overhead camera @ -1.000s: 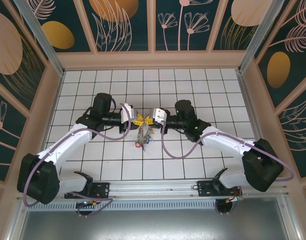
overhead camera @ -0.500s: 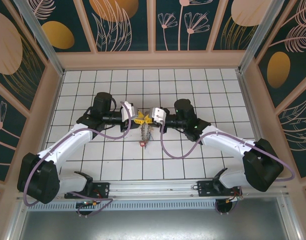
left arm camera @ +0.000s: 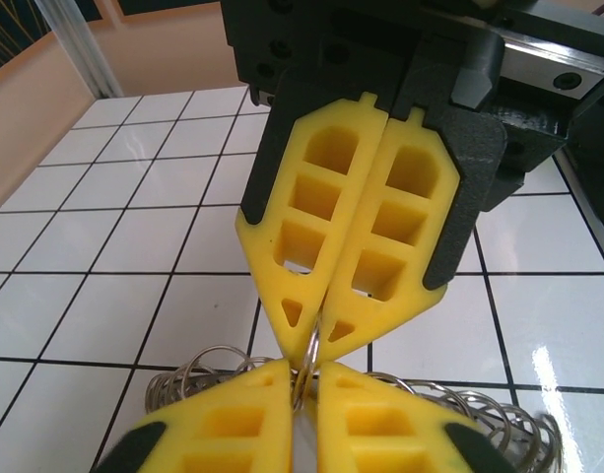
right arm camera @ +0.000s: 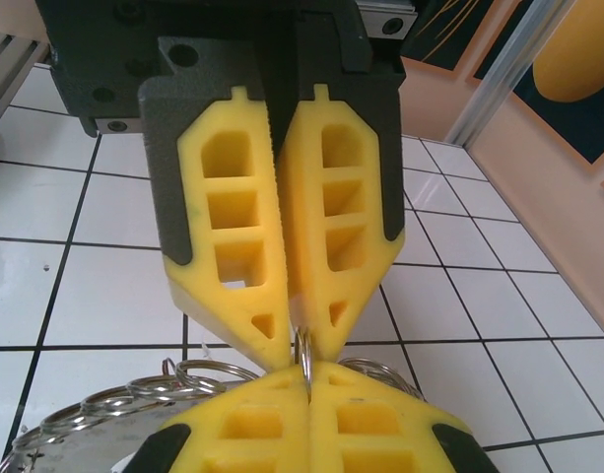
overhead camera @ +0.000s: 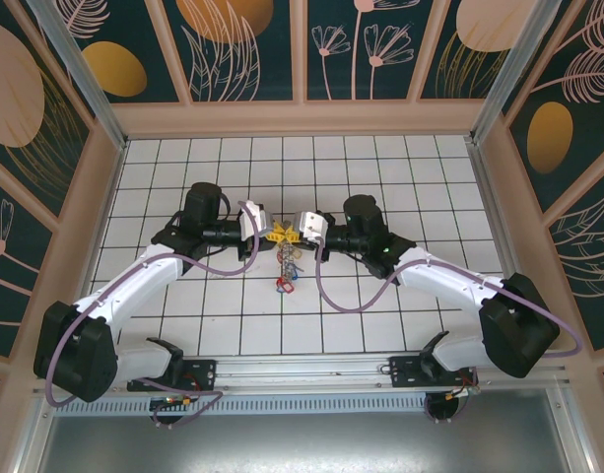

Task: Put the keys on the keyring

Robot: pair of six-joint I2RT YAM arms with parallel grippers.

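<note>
Now left gripper [overhead camera: 276, 237] and right gripper [overhead camera: 293, 236] meet tip to tip, the right clenched on one thin wire ring [left arm camera: 307, 357], the left still closing on it; the keys [overhead camera: 286, 273] dangle just below, equally near each.

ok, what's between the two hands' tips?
A thin metal ring, pinched by right hand, left hand still closing on it, tips almost meeting. Clearest in left wrist view.

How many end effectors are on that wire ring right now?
2: left end effector just left of centre, right end effector just right, tip to tip, the right shut on the thin wire ring, the left still closing on it.
</note>
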